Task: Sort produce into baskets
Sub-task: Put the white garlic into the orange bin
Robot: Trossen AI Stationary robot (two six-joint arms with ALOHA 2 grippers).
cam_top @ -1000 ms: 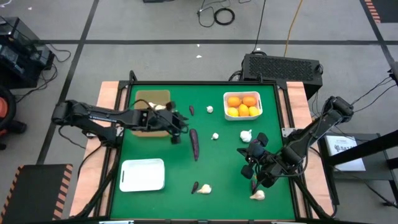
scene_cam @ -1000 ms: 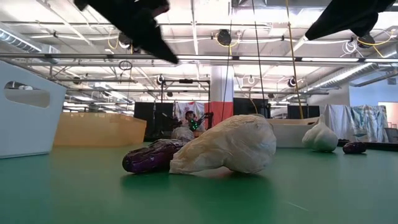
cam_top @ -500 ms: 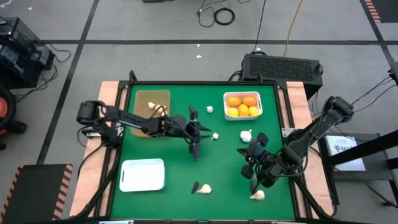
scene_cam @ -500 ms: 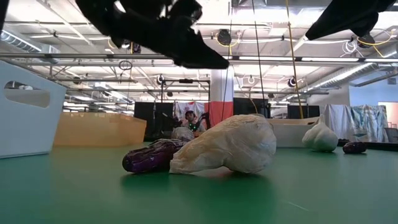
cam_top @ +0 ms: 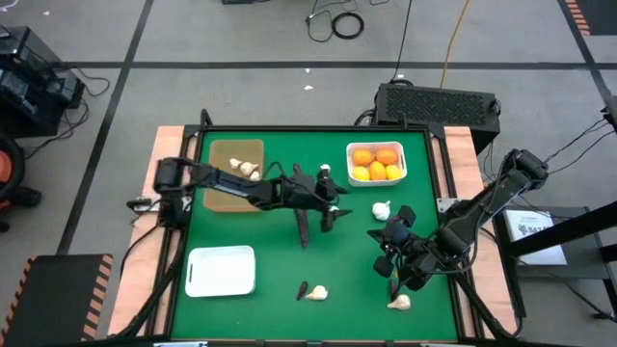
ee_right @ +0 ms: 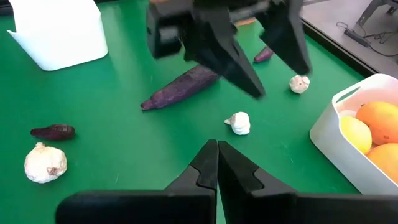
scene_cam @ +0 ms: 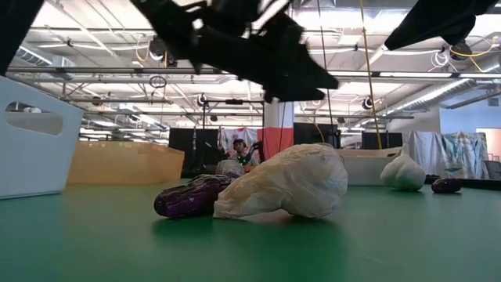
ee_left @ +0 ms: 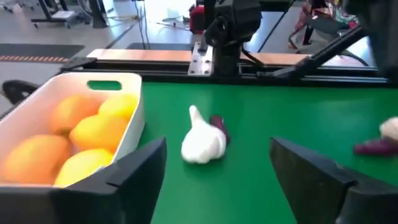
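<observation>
My left gripper [cam_top: 335, 203] hangs open above the middle of the green table, over a small garlic bulb [ee_right: 238, 122] that lies on the cloth, and touches nothing. Ahead of its fingers lies a bigger garlic bulb [ee_left: 202, 144] with a small purple piece [ee_left: 218, 129] behind it. Oranges and lemons fill a white basket [cam_top: 376, 162]. Three garlic bulbs [cam_top: 246, 170] lie in the tan tray [cam_top: 231, 188]. A long eggplant [cam_top: 302, 225] lies beside the left gripper. My right gripper [ee_right: 217, 144] waits shut, above the table's right side.
A white basket [cam_top: 221, 271] stands near the front left. To the right of it lie a small eggplant [cam_top: 303, 289] and a garlic bulb [cam_top: 316, 292]. Another bulb [cam_top: 399, 303] lies at the front right, and one [cam_top: 326, 170] lies beside the citrus basket.
My left gripper has gone from over the tan tray toward the table's right edge, out to the middle of the table, sinking and tipping toward level. Its fingers stand wider apart now than half a second ago.
</observation>
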